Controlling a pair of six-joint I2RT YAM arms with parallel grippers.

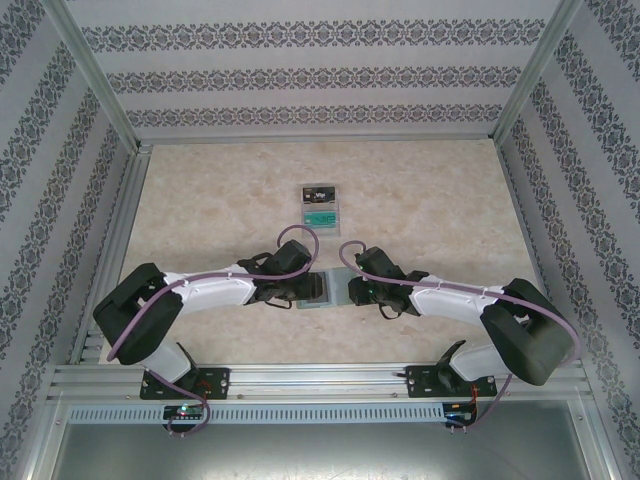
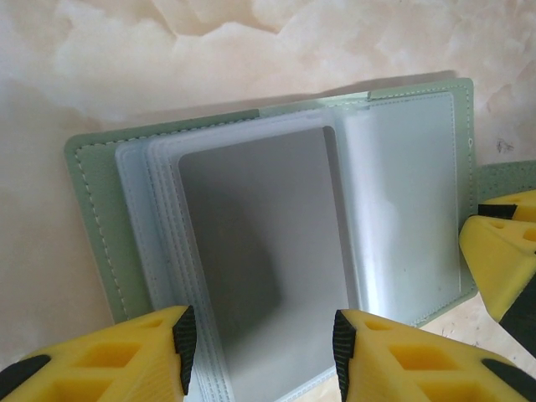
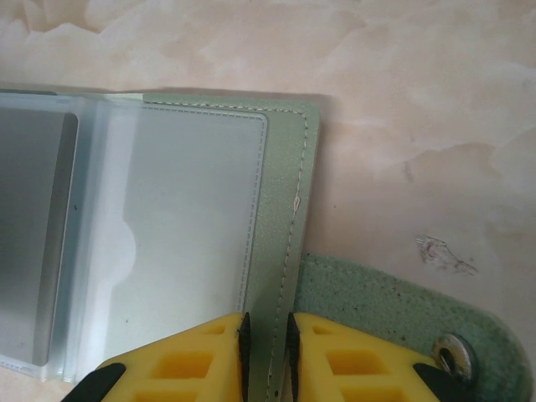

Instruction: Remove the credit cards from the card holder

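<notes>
The sage-green card holder [image 2: 92, 218] lies open on the table between both grippers [image 1: 325, 290]. Its clear sleeves are fanned out, and a grey card [image 2: 260, 243] sits in the top sleeve. My left gripper [image 2: 261, 347] is open over that sleeve, one pad near each long side of the grey card. My right gripper [image 3: 266, 352] is shut on the stitched right edge of the card holder's cover [image 3: 285, 209]. Its yellow fingers [image 2: 502, 260] also show in the left wrist view. The closure tab [image 3: 377, 310] with its metal snap lies flat beside them. A black credit card [image 1: 320, 192] and a teal one [image 1: 320, 216] lie farther back.
The two loose cards rest in a pale grey tray [image 1: 339, 205] toward the back of the marbled tabletop. Metal frame rails [image 1: 120, 230] and patterned walls enclose the table on three sides. Both arms reach inward from the near edge and meet at the centre.
</notes>
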